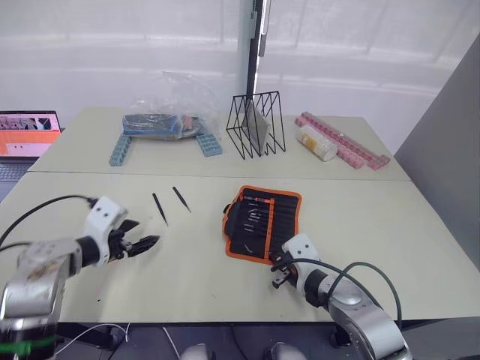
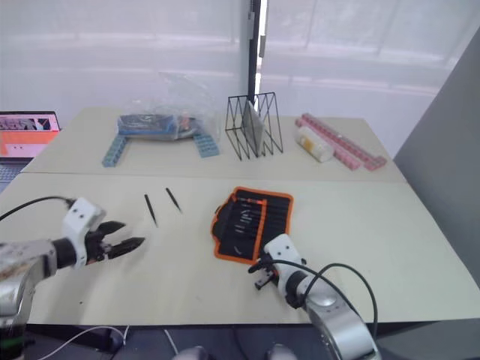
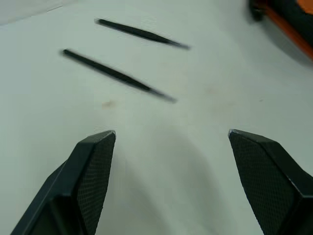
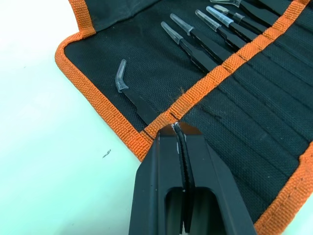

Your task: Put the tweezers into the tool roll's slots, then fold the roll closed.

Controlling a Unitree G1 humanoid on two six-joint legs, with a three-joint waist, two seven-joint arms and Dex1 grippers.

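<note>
Your tool roll lies open on the table, its slots holding several tweezers with capped tips. Two loose tweezers lie to the roll's left, well apart from it, long axes running away from you. Your left gripper hangs wide open near them; your right gripper is pinched closed at the roll's orange trim.

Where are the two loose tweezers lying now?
In the left eye view the two loose tweezers lie side by side on the table, left of the open tool roll and ahead of the open left gripper.
</note>
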